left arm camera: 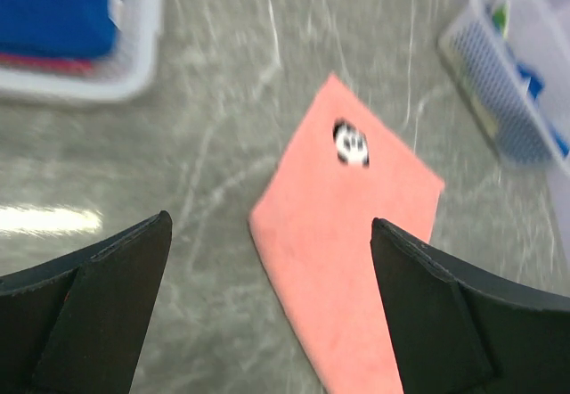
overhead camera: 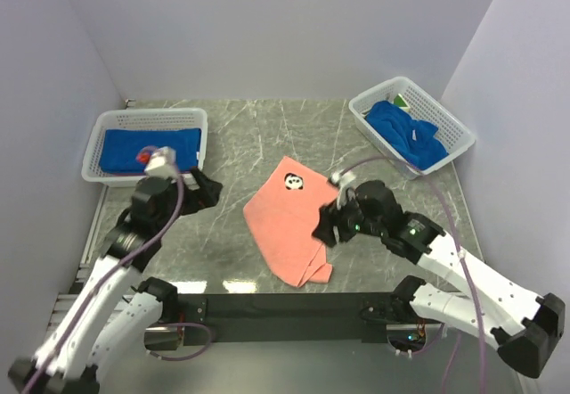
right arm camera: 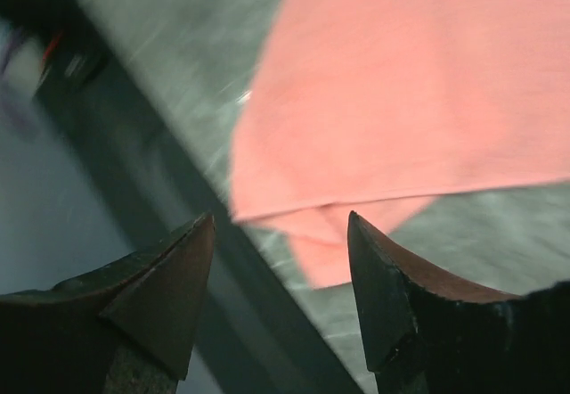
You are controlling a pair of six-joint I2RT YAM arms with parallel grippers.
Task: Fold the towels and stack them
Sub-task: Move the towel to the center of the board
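A salmon-pink towel (overhead camera: 287, 217) with a small panda patch lies folded on the grey table in the middle. It also shows in the left wrist view (left arm camera: 352, 233) and in the right wrist view (right arm camera: 401, 100). Royal blue towels lie in the left basket (overhead camera: 147, 147) and bunched in the right basket (overhead camera: 405, 133). A green and pale scrap (overhead camera: 401, 102) shows at the right basket's far end. My left gripper (overhead camera: 209, 189) is open and empty, left of the pink towel. My right gripper (overhead camera: 325, 229) is open and empty, over the towel's right edge.
Two white lattice baskets stand at the back, one on the left (overhead camera: 107, 127) and one on the right (overhead camera: 445, 113). A black rail (overhead camera: 285, 309) runs along the table's near edge. White walls close in on three sides.
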